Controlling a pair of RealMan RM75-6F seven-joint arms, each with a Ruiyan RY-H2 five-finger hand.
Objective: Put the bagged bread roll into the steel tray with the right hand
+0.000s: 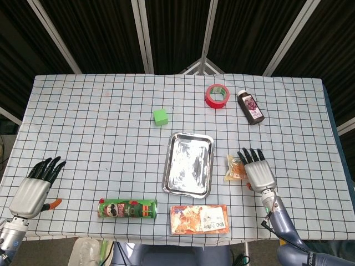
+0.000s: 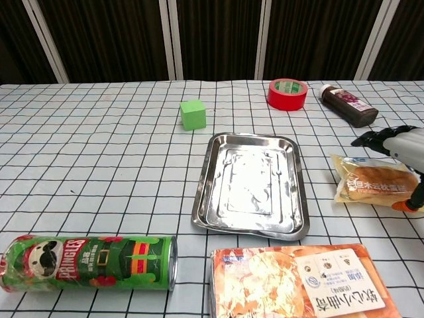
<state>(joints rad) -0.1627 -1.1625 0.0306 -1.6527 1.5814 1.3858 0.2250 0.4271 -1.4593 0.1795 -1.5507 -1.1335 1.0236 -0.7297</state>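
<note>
The bagged bread roll lies flat on the checked cloth just right of the steel tray, which is bare inside. My right hand hovers over the roll with fingers spread and nothing held; it covers most of the bag in the head view, where only the bag's left end shows. In the chest view the right hand hangs above the roll's far right end. At the table's near left corner my left hand is open, palm down.
A Pringles can and a flat orange snack packet lie along the near edge. A green cube, red tape roll and dark bottle sit farther back.
</note>
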